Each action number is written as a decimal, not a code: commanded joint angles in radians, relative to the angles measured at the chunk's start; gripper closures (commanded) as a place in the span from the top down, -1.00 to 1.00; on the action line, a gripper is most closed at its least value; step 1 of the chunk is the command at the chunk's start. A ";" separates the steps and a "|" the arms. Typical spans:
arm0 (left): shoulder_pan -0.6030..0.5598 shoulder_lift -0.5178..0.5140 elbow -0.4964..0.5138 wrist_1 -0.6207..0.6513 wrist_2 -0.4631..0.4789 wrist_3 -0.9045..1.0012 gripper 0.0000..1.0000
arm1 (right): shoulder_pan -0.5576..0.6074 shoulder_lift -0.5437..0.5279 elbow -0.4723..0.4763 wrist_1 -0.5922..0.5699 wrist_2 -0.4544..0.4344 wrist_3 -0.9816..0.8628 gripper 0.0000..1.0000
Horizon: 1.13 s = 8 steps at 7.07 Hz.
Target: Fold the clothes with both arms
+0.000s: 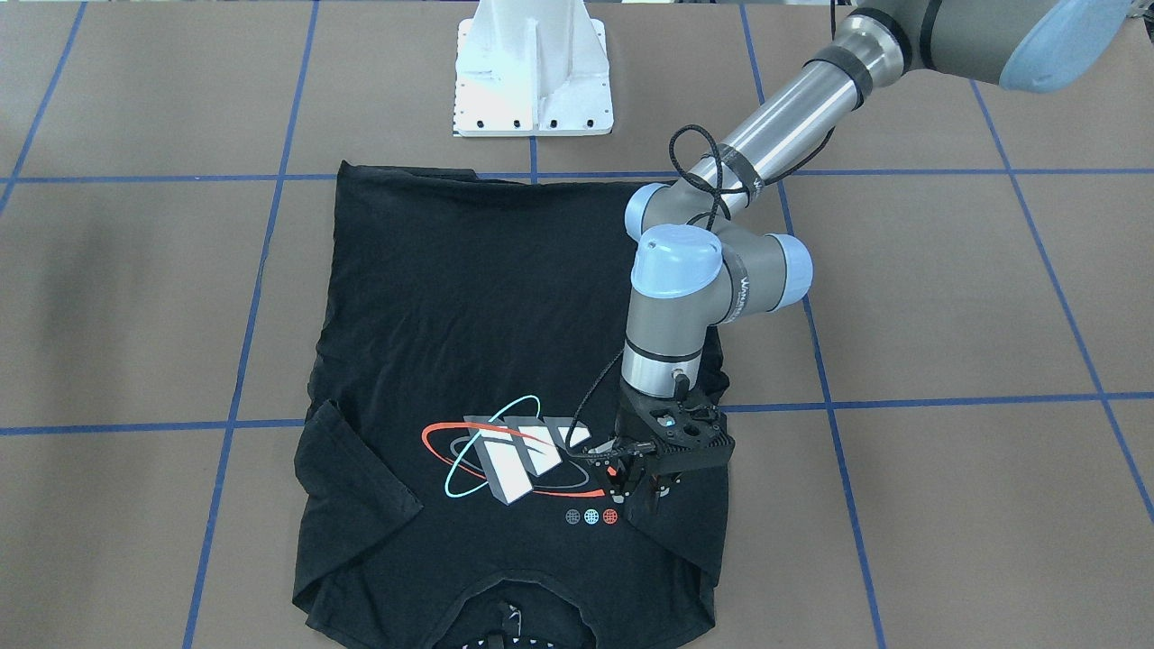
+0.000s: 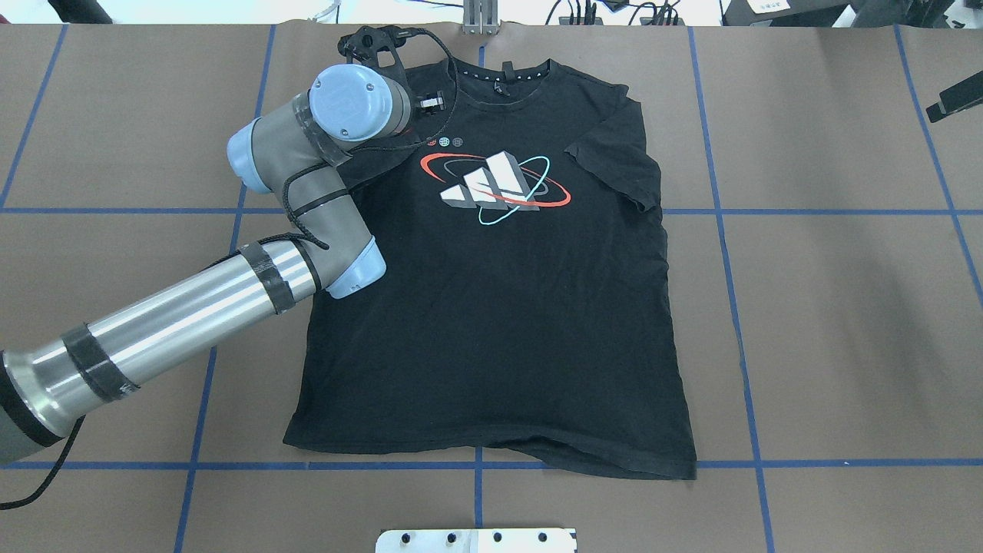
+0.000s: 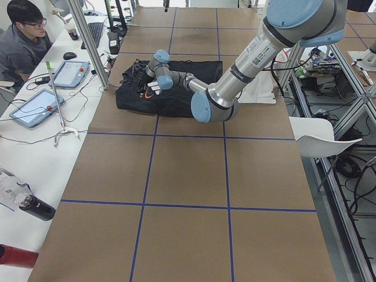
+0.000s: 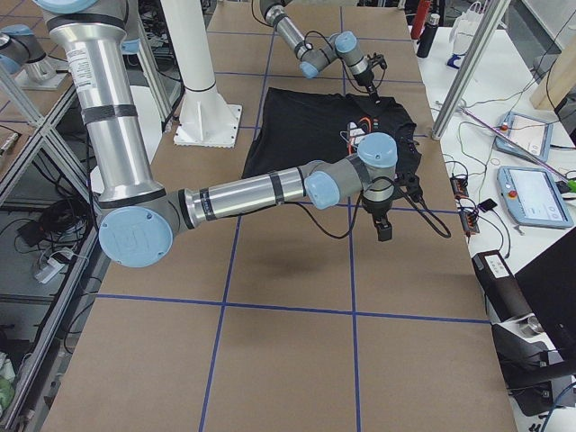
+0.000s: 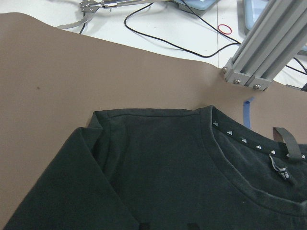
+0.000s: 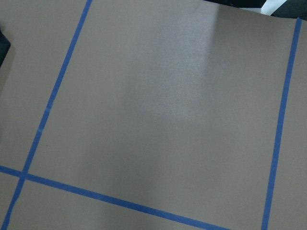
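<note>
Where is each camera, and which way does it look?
Front-facing: across the table, facing the robot, looking down on the T-shirt; left arm and pedestal show.
Overhead: behind the robot, looking forward and down; left arm shows.
Exterior left: table's left end, looking along it; left arm near.
Exterior right: table's right end; right arm near, left arm far.
Left wrist: looks at the T-shirt's collar.
Right wrist: looks down at the table.
Front-facing and overhead share the chest print, from opposite sides.
</note>
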 commanded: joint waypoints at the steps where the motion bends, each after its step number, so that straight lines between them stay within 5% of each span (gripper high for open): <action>1: -0.004 0.126 -0.242 0.074 -0.040 0.115 1.00 | -0.021 0.010 0.054 0.002 0.000 0.137 1.00; 3: -0.005 0.269 -0.566 0.291 -0.053 0.247 1.00 | -0.106 -0.003 0.171 0.002 -0.037 0.331 1.00; 5: -0.002 0.446 -0.880 0.374 -0.202 0.271 1.00 | -0.269 -0.083 0.360 0.002 -0.154 0.578 1.00; 8: 0.072 0.620 -1.012 0.365 -0.249 0.219 1.00 | -0.529 -0.285 0.640 0.002 -0.303 0.851 1.00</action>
